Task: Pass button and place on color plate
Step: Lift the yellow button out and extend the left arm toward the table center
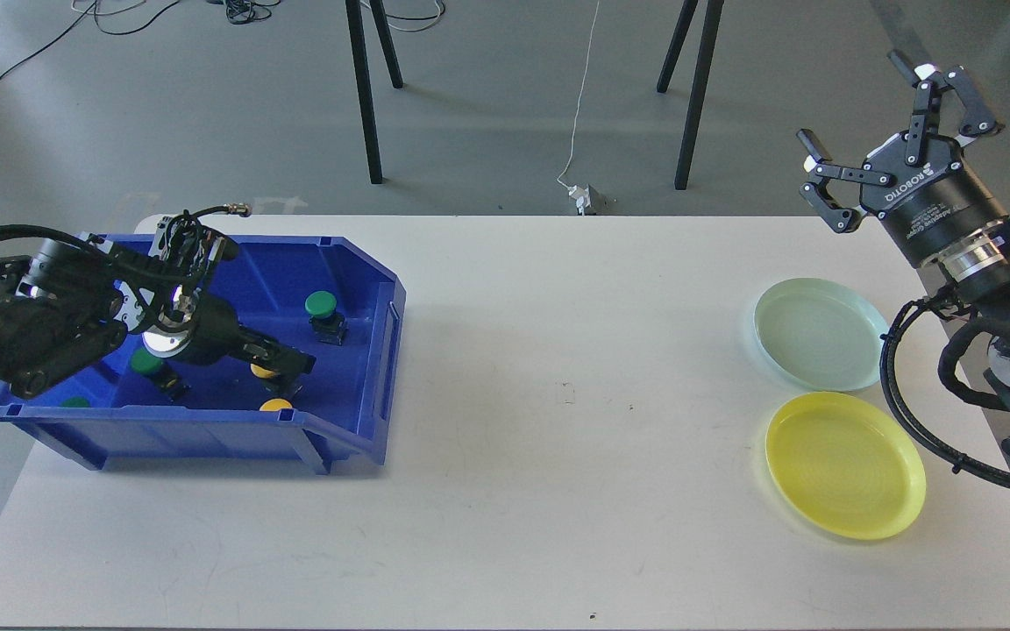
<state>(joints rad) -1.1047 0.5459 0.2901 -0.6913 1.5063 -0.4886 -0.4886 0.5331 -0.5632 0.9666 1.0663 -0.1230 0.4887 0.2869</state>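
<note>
White table (pixel 505 491) | blue bin (pixel 365 289) at 9 o'clock, holding green button (pixel 321 304) and yellow button (pixel 276 405) | yellow plate (pixel 845 464) at 4 o'clock | pale green plate (pixel 816 333) at 3 o'clock | right gripper (pixel 873 131) at 2 o'clock, fingers spread, empty | left gripper (pixel 281 366) inside bin over a yellow button, grip cannot be told

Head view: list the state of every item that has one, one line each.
Blue plastic bin: upright, holding buttons.
Green-capped button: upright, untouched.
Yellow-capped button: at the left gripper fingers.
Pale green plate: empty.
Yellow plate: empty.
Right gripper: open, raised, holding nothing.
</note>
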